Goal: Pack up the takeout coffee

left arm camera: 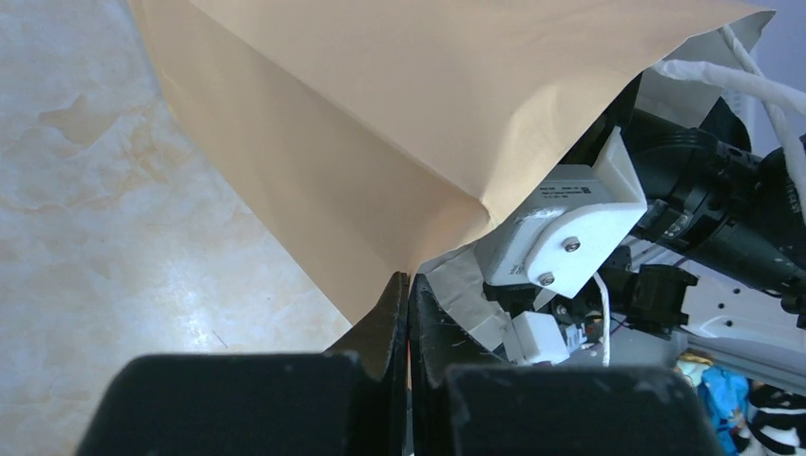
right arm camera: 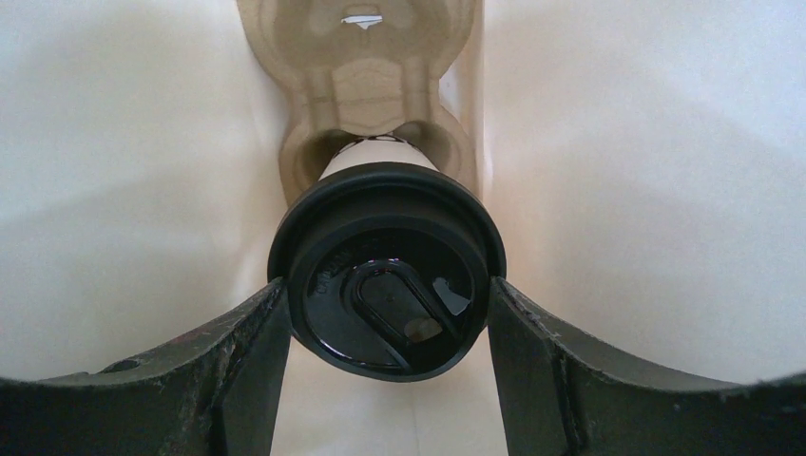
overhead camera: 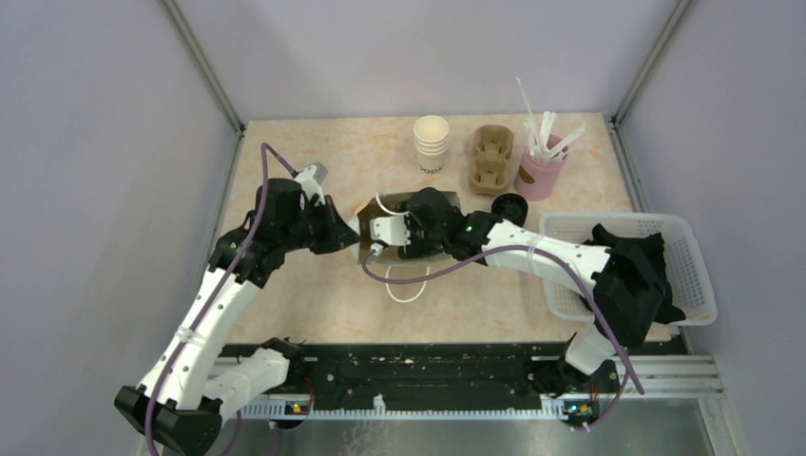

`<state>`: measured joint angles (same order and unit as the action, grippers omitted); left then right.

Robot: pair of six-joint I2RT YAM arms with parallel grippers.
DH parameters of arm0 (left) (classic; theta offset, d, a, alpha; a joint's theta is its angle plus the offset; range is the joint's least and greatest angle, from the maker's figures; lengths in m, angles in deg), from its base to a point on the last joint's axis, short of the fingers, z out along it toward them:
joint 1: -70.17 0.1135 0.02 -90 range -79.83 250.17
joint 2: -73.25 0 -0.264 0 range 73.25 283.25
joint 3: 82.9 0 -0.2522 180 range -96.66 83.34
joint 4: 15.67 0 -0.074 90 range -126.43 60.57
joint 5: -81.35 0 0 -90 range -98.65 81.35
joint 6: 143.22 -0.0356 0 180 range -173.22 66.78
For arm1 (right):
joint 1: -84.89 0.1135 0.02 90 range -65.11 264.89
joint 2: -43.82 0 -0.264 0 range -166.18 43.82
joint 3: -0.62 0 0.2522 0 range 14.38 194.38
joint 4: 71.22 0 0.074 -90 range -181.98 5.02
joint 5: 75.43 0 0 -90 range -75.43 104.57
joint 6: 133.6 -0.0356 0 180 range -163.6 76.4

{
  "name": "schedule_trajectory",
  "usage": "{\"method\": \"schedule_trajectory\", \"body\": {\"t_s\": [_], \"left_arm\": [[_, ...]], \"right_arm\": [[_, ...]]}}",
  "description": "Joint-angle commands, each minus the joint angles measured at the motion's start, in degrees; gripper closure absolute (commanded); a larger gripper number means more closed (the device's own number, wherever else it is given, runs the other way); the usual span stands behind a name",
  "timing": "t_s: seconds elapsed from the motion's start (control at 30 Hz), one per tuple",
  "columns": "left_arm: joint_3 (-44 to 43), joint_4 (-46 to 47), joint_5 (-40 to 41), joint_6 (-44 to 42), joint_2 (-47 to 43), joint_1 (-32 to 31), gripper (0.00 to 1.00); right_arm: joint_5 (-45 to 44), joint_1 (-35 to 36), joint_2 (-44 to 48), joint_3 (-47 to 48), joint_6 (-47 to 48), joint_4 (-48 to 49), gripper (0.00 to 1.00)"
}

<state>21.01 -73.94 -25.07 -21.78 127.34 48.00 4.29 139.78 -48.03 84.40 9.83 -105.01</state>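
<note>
Holding the one takeout coffee [right arm camera: 385, 275] by its black lid, my right pincer [right arm camera: 385, 318] has a finger pressed against each side of the rim, spread wide. It is reached inside the one brown paper bag [left arm camera: 361, 142], which lies a little left of the middle of the surface [overhead camera: 314, 285]. The cup's white body stands in one well of a two-well cardboard tray [right arm camera: 366, 85] inside the bag. The bag's walls press in close on both sides.

My left pincer [left arm camera: 409, 313] is clamped tight on the bag's edge. One white cord handle [overhead camera: 409, 290] trails toward the near edge.

Along the far edge stand one stack of lidless cups [overhead camera: 431, 142], one spare cardboard carrier [overhead camera: 492, 157], one pink cup of white sticks [overhead camera: 539, 176] and a small pile of black lids [overhead camera: 510, 206]. One white basket [overhead camera: 699, 285] sits at the right edge.
</note>
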Motion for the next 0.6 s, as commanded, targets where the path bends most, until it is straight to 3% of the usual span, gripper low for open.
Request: {"method": "schedule_trajectory", "body": {"t_s": [0.0,0.3,0.57], "left_arm": [[-4.79,-3.48,-4.55,3.53,1.9,-0.07,1.0],[-10.66,-12.53,-9.84,9.53,4.3,-0.12,1.0],[-15.28,-18.39,0.4,9.78,6.85,-0.03,1.0]], "right_arm": [[4.19,2.08,2.44,3.75,-6.89,-11.54,0.86],[11.77,4.62,1.6,9.98,-16.69,-25.78,0.86],[17.58,5.7,-0.91,10.79,-21.14,-29.41,0.86]]}}
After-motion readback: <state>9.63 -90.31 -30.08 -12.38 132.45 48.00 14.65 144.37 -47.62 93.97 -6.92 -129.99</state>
